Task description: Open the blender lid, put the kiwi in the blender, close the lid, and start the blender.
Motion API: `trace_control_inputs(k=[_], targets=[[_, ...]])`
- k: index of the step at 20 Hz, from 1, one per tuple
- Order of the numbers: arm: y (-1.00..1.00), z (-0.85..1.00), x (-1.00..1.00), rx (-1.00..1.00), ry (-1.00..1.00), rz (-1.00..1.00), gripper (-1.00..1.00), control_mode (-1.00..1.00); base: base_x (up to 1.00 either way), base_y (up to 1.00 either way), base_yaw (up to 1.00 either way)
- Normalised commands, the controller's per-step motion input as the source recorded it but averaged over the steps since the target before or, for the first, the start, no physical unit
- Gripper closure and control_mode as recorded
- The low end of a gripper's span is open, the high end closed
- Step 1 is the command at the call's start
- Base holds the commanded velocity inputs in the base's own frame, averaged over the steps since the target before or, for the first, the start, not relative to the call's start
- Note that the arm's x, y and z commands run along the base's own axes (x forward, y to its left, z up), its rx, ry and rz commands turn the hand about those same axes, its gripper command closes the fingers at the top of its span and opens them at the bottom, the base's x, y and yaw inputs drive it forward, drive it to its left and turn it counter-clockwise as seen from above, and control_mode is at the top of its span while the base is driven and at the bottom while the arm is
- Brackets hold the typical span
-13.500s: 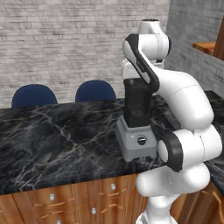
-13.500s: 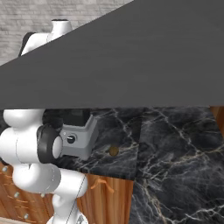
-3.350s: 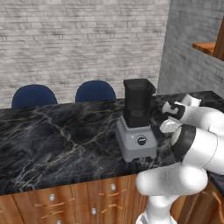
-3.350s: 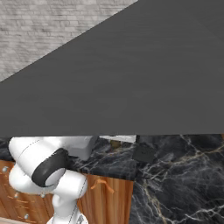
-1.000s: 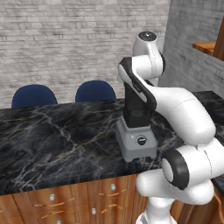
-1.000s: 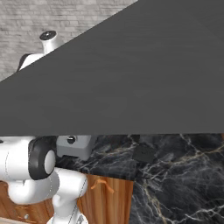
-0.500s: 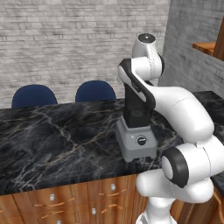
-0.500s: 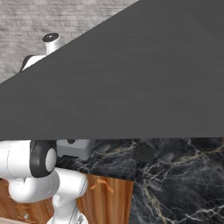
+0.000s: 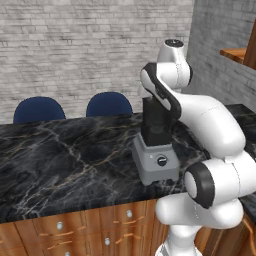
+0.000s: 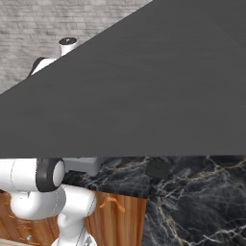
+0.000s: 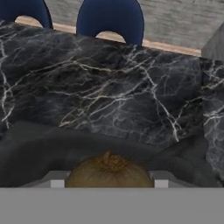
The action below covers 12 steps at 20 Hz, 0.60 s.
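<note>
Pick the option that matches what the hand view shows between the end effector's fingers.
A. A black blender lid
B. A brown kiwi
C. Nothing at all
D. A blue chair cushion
B: in the hand view the brown kiwi, with its little stem nub on top, sits between the two finger pads of the end effector, above the dark marble counter.

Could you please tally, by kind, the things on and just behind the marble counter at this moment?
Blenders: 1, the blender on the counter
Lids: 1, the blender lid lying flat on the marble
Kiwis: 1, the kiwi between the gripper's fingertips
Blue chairs: 2, chair and chair behind the counter
Total: 5
</note>
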Motion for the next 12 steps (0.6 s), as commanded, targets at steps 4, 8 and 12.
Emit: trace_control_inputs(k=[4, 8, 12], targets=[[0.03, -0.34, 0.18, 0.00, 0.14, -0.09, 1.00, -1.00, 0.00, 0.00, 0.00], [0.14, -0.34, 0.12, 0.00, 0.09, -0.09, 1.00, -1.00, 0.00, 0.00, 0.00], [0.01, -0.46, -0.03, 0.00, 0.03, -0.08, -1.00, -1.00, 0.00, 0.00, 0.00]])
